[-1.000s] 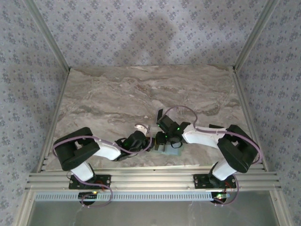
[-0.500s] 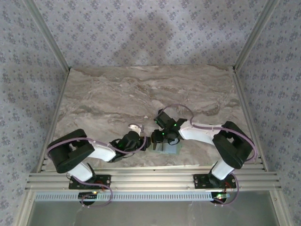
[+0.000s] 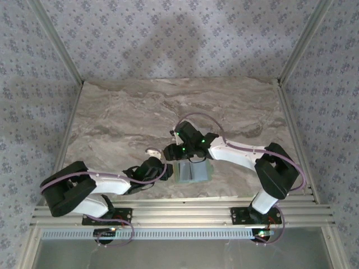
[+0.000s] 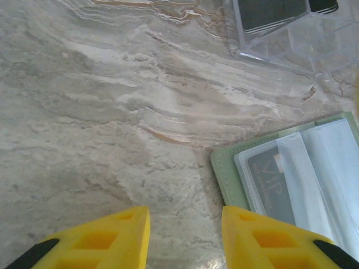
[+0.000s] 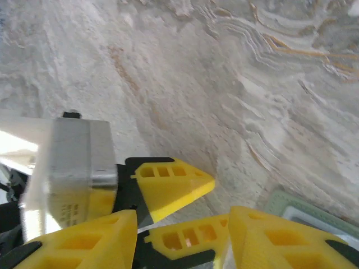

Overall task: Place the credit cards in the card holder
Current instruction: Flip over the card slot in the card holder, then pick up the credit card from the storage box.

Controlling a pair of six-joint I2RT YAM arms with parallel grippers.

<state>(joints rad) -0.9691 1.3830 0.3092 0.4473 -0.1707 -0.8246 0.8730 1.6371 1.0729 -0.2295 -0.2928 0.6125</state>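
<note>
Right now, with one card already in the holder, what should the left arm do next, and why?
Probably reach the left gripper toward the clear case: its fingers are apart and empty, one card sits in the card holder, and dark cards lie in the case.

Soft, even light covers the counter [image 3: 140,112], with a broad faint shadow on the wall [image 3: 185,33] beyond it. The yellow fingers [image 4: 106,235] nearest the wrist lenses look slightly blurred.

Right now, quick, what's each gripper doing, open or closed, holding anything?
Left gripper: open, holding nothing.
Right gripper: open, holding nothing.
</note>
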